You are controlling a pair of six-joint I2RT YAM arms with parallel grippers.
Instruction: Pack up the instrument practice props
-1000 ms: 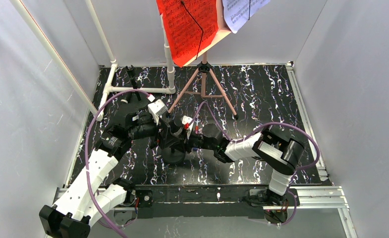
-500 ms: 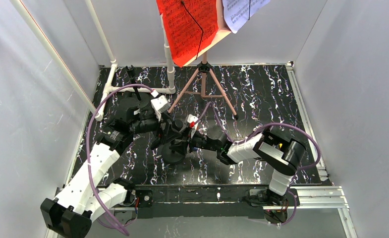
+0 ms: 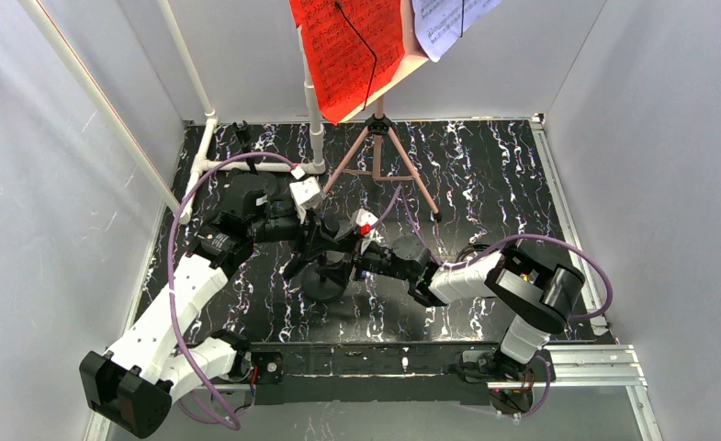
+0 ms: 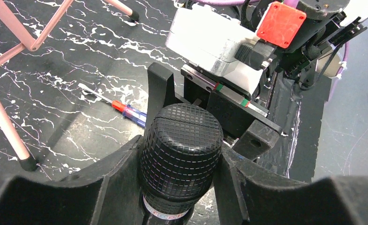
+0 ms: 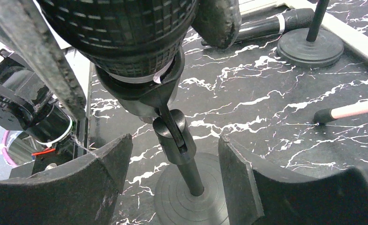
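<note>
Mic (image 4: 182, 140) stands upright on its base (image 5: 191, 199), mid-tabletop (image 3: 485, 175), nearer the near edge. Left gripper (image 3: 318, 241) is clamped on the mic head. Right gripper (image 5: 172, 143) has its jaws apart, straddling the stem untouched. Advice: lift straight up, grip firm, right gripper clear.

Screwdriver (image 4: 125, 108) on marbled table (image 4: 78, 51), white pipe frame (image 3: 313, 124)

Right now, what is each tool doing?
Left tool: closed on the microphone head.
Right tool: open around that microphone's stand, not touching it.
</note>
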